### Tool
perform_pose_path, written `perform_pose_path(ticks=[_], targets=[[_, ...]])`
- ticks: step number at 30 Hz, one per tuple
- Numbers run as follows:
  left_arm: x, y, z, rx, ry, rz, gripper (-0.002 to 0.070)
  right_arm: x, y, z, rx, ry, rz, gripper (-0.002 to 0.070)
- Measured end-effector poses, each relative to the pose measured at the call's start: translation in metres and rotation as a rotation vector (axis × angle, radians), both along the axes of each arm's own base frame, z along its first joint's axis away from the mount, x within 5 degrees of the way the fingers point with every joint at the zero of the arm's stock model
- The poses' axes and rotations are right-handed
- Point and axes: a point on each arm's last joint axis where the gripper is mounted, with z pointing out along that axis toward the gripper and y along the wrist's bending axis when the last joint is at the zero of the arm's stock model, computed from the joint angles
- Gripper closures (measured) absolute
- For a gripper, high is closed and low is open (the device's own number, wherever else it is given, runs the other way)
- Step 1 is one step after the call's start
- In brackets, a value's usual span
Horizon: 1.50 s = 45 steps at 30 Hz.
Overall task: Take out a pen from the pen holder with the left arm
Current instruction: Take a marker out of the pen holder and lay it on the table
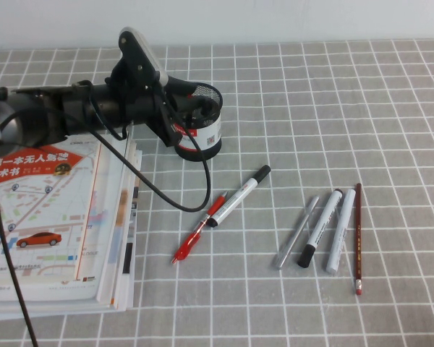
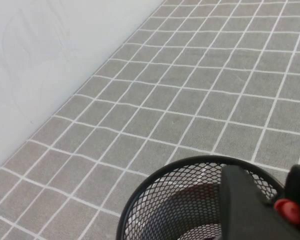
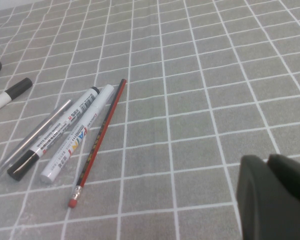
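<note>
Reaching across from the left with the left claw [image 1: 181, 116], right at the mouth of the holder [image 1: 206, 137], upright on the bench [image 1: 362, 101]. Red-tipped pen [image 2: 288, 210] inside the rim, hard by that claw; cannot tell whether clenched on it or released. Long axis likely running up out of the holder, so calls for a straight upward lift. Right claw [image 3: 272, 200] well apart, off to the right of the loose pens [image 3: 65, 135]; grip likewise unclear. Left arm far nearer.

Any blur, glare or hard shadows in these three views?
High view: even light, soft shadows, left pincer at the pen holder. Left wrist view: pincer blurred close up. Right wrist view: right pincer a blurred dark mass over the table, pencil sharp.
</note>
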Motion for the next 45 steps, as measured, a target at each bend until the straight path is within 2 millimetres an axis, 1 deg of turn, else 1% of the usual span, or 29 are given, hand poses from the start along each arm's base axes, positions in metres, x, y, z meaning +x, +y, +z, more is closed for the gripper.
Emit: perform_pose_path(ticks=[4,11,13,15,17,20,24,25,27,30,33,36,37,40,42,45], targets=[[0.0,0.0,0.0,-0.002,0.003,0.001,0.0601,0.0,0.0,0.0,0.0,0.0,0.0,0.0689],[0.001,0.0,0.002,-0.007,0.0,0.006,0.0604,0.0,0.0,0.0,0.0,0.0,0.0,0.0689],[0.003,-0.001,0.007,-0.013,-0.008,0.007,0.0604,0.0,0.0,0.0,0.0,0.0,0.0,0.0689],[0.006,-0.001,0.016,-0.031,-0.018,0.015,0.0604,0.0,0.0,0.0,0.0,0.0,0.0,0.0689],[0.009,-0.002,0.032,-0.057,-0.032,0.023,0.0604,0.0,0.0,0.0,0.0,0.0,0.0,0.0689],[0.011,-0.002,0.063,-0.109,-0.065,0.038,0.0604,0.0,0.0,0.0,0.0,0.0,0.0,0.0689],[0.005,0.0,0.11,-0.182,-0.111,0.05,0.0604,0.0,0.0,0.0,0.0,0.0,0.0,0.0689],[0.002,0.0,0.119,-0.197,-0.115,0.059,0.0604,0.0,0.0,0.0,0.0,0.0,0.0,0.0689],[-0.005,0.003,0.141,-0.243,-0.11,0.074,0.0604,0.0,0.0,0.0,0.0,0.0,0.0,0.0689],[-0.02,0.006,0.172,-0.321,-0.055,0.088,0.0604,0.0,0.0,0.0,0.0,0.0,0.0,0.0689],[-0.037,0.009,0.195,-0.348,0.041,0.099,0.0604,0.0,0.0,0.0,0.0,0.0,0.0,0.0688],[-0.058,0.012,0.213,-0.339,0.195,0.109,0.0604,0.0,0.0,0.0,0.0,0.0,0.0,0.0689],[-0.064,0.012,0.218,-0.322,0.234,0.106,0.0604,0.0,0.0,0.0,0.0,0.0,0.0,0.0689],[-0.081,0.006,0.216,-0.219,0.395,0.096,0.0604,0.0,0.0,0.0,0.0,0.0,0.0,0.0689],[-0.09,-0.005,0.206,-0.112,0.49,0.078,0.0604,0.0,0.0,0.0,0.0,0.0,0.0,0.0689],[-0.103,-0.025,0.189,0.035,0.581,0.034,0.0604,0.0,0.0,0.0,0.0,0.0,0.0,0.0689]])
